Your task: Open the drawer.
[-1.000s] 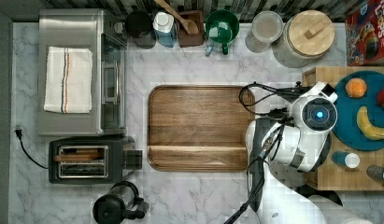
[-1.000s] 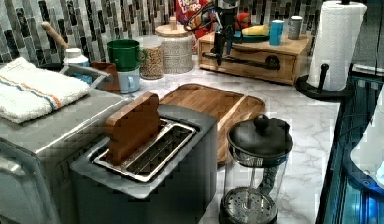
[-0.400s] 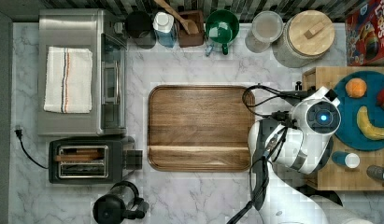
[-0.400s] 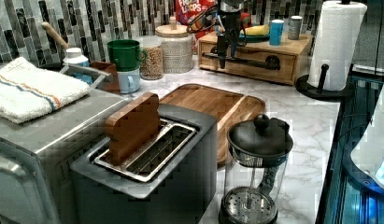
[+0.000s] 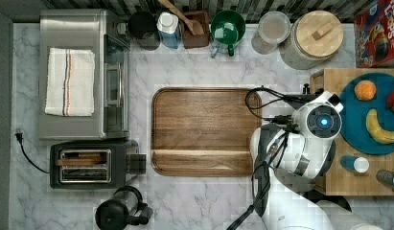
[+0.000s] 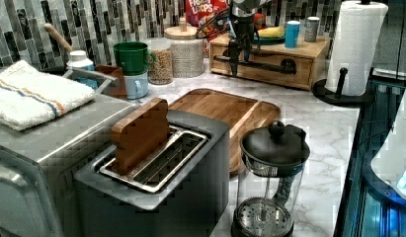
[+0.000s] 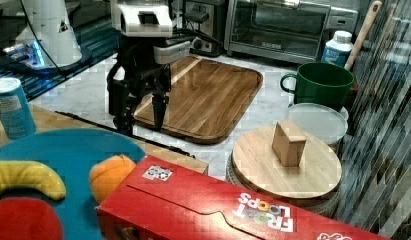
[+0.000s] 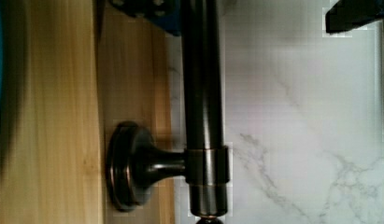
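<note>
The light bamboo-wood drawer sits at the marble counter's far end. The end effector hangs fingers spread astride its long black metal bar handle, positioned to clamp and pull outward.

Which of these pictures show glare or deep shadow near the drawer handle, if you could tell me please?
In the wrist view, the bar handle carries a soft lengthwise sheen, and a dark shadow lies along the drawer front beside the round mount. In the left view, the handle reads as flat black with no glare. In the right view, the gripper is a dark silhouette above it.
</note>
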Available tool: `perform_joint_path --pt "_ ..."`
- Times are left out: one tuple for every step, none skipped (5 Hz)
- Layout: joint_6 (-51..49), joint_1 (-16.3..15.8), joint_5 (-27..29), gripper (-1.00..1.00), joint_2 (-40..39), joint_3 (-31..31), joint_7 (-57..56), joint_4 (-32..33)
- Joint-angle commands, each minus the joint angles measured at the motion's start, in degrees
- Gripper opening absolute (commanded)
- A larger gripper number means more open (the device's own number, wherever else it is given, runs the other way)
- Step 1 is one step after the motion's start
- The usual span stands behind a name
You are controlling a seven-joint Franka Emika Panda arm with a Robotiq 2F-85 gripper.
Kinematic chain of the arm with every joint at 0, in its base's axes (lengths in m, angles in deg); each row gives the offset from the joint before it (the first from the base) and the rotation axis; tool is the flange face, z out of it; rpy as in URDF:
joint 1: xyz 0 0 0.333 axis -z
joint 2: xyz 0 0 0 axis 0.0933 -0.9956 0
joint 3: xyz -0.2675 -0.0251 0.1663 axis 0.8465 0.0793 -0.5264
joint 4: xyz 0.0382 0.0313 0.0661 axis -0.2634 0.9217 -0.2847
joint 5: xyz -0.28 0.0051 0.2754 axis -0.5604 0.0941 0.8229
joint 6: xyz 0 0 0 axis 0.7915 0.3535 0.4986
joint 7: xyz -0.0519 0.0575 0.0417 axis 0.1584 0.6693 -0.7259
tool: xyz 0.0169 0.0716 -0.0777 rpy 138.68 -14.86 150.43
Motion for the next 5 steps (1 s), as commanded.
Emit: perform_joint_path --pt "-0.6 -4.4 2.9 1.00 2.8 -5.2 4.1 3.1" --pt "-0.8 -6.7 0.9 1.00 3.3 -5.8 5.1 4.4" --pt "-4.2 -6.6 3.3 1.00 3.5 -8.4 4.5 4.2" --pt "-6.7 -7.0 6.2 1.00 4.1 -10.7 5.1 4.5" --pt "-5.4 -8.3 6.9 1.00 3.9 -11.4 6.5 5.2"
